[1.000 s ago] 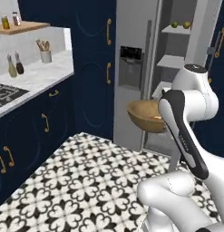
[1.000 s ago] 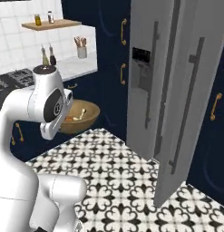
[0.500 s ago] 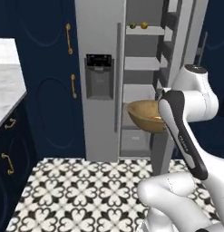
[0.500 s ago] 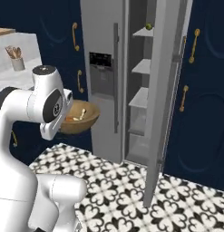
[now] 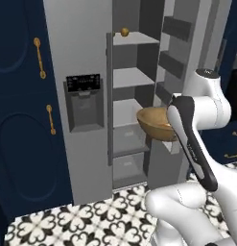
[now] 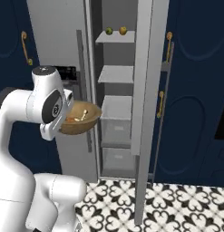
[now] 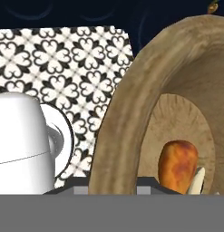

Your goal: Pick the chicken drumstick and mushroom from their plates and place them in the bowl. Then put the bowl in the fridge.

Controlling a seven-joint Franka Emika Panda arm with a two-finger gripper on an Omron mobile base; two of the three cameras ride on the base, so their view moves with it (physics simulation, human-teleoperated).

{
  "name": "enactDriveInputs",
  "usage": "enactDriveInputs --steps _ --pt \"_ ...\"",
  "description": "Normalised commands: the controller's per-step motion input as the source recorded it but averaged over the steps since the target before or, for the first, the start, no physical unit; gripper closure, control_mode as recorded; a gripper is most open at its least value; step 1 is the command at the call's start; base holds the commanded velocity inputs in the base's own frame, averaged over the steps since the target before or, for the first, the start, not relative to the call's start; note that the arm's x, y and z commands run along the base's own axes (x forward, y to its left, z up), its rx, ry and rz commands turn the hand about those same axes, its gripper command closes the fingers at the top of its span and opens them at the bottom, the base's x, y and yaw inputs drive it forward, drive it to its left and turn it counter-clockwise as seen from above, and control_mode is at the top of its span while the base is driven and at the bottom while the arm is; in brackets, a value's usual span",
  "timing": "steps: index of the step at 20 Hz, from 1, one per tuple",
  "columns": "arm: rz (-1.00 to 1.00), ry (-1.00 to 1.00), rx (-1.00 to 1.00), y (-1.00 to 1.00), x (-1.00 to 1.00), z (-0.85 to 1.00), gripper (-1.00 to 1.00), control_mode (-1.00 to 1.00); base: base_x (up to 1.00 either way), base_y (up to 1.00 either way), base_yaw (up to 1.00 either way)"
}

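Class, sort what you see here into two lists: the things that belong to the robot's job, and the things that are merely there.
Belongs to the job:
bowl
chicken drumstick inside the bowl
fridge, door open

Merely there:
two small round fruits on the top fridge shelf
navy cabinets
patterned floor

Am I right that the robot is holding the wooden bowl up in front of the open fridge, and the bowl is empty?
Not quite. The bowl is held up before the open fridge, but it is not empty: the hand view shows the golden-brown chicken drumstick lying inside it, and the right base view also shows food in it.
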Motion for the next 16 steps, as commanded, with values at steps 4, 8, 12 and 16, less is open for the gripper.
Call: enactDriveInputs --steps 4,8,12,16 --pt "0.00 0.00 0.00 0.00 0.00 0.00 1.00 1.00 0.99 0.05 -0.27" --pt "0.00 0.00 0.00 0.00 0.00 0.00 1.00 1.00 0.61 0.00 -0.12" --pt "0.00 0.00 0.00 0.00 0.00 0.00 1.00 1.00 0.64 0.00 -0.06" --pt "0.00 0.00 0.00 0.00 0.00 0.00 1.00 1.00 0.56 -0.02 0.01"
